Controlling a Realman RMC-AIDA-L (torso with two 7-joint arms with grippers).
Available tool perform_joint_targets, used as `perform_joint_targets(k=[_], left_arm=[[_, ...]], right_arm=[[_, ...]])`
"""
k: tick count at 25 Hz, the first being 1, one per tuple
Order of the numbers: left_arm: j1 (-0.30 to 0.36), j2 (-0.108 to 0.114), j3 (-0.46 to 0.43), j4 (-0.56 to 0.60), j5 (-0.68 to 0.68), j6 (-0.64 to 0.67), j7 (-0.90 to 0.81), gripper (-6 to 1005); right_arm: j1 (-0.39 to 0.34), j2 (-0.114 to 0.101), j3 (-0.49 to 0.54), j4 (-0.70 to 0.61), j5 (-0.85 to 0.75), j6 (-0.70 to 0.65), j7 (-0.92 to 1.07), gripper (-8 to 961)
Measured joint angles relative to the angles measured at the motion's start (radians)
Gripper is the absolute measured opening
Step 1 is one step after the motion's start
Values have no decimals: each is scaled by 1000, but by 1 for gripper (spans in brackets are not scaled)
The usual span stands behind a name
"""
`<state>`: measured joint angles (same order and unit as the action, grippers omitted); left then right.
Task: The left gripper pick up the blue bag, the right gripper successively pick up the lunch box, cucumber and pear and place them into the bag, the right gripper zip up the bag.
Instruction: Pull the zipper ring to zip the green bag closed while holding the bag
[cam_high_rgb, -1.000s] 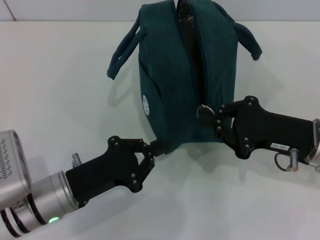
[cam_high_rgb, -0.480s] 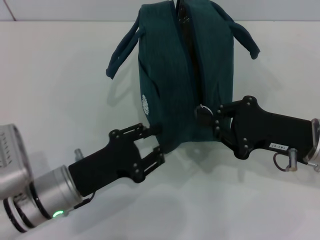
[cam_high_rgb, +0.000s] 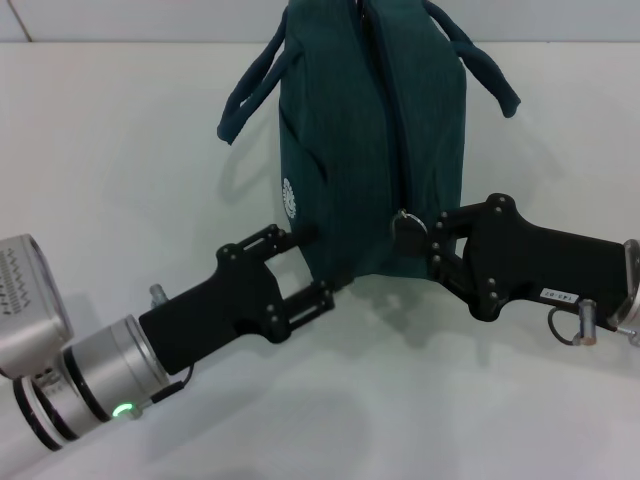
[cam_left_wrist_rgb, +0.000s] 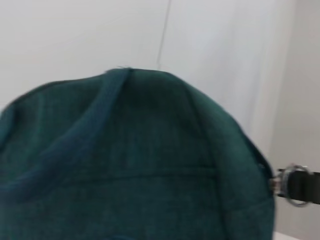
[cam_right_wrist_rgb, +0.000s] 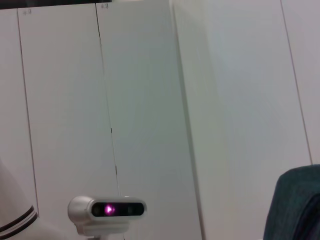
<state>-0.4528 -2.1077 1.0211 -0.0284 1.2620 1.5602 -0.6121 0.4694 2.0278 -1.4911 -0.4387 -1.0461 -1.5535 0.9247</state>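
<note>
**Zip still open, bag upright**

Head view: blue bag (cam_high_rgb: 372, 130) stands on the table (cam_high_rgb: 110, 150), zipper open down to the ring pull. Left hand (cam_high_rgb: 308, 262) wide open at the bag's near corner, gripping nothing. Right hand (cam_high_rgb: 418, 232) pinches the ring pull. Lunch box, cucumber, pear unseen, presumably inside.

Left wrist view: bag fabric fills the lower left of the frame.

Right wrist view: a bag edge only.

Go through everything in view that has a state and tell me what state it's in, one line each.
blue bag: upright on the table, zipper open, its edges close together.
bag handles: loose, hanging down on either side.
metal ring pull: at the bag's near end, at the right gripper's fingertips.
left gripper: open, fingers either side of the bag's near lower corner.
right gripper: at the ring pull; grip unclear.
</note>
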Motion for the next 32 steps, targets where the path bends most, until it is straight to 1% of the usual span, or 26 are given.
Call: perform_joint_targets(k=[1, 6, 22, 28, 31, 32], left_arm=[[0, 0, 0, 0, -6, -4, 0, 676], [5, 0, 0, -2, -30, -14, 2, 667], [2, 0, 4, -2, -31, -35, 35, 584], [-2, 0, 9, -2, -10, -36, 62, 362], [-2, 0, 11, -2, -9, -36, 65, 134], [-2, 0, 11, -2, -9, -36, 65, 117]], right_arm=[[0, 0, 0, 0, 0, 0, 0, 22], [-1, 0, 0, 2, 0, -1, -7, 22], [-2, 0, 3, 12, 2, -11, -15, 22], [-2, 0, 6, 23, 14, -11, -20, 22], [-2, 0, 5, 31, 33, -11, -33, 22], [-2, 0, 5, 36, 40, -12, -37, 22]])
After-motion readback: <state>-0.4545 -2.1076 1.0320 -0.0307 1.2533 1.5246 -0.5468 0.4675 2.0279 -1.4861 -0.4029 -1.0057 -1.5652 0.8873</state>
